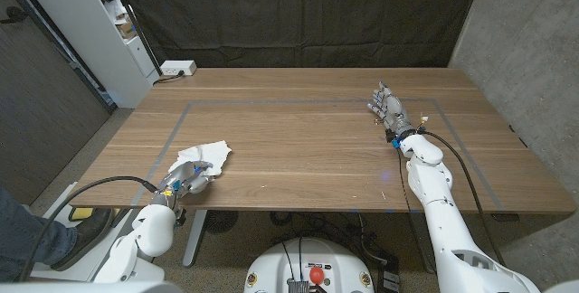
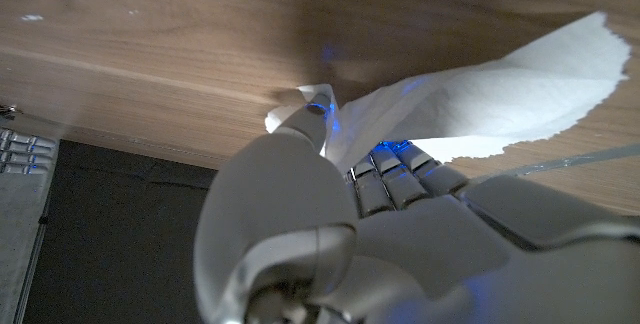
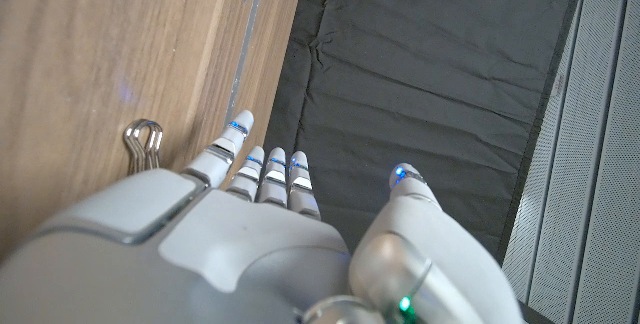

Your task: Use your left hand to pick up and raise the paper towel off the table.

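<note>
Left hand (image 1: 184, 179) holds the paper towel (image 1: 210, 155) near the table's (image 1: 298, 139) front left edge. Its wrist view shows the towel (image 2: 480, 99) pinched in the fingers (image 2: 385, 174). Right hand (image 1: 387, 108) stands far away, fingers spread, holding nothing.

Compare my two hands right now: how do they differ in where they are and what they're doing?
The left hand sits at the table's near left edge, while the right hand is farther back on the right side. The left hand's fingers are closed on the white paper towel; the right hand holds nothing, its fingers extended and apart. In the left wrist view the towel fans out past the left hand; the right wrist view shows wood, a metal clip and the dark curtain around the right hand. Both are white with blue-lit fingertips.
</note>
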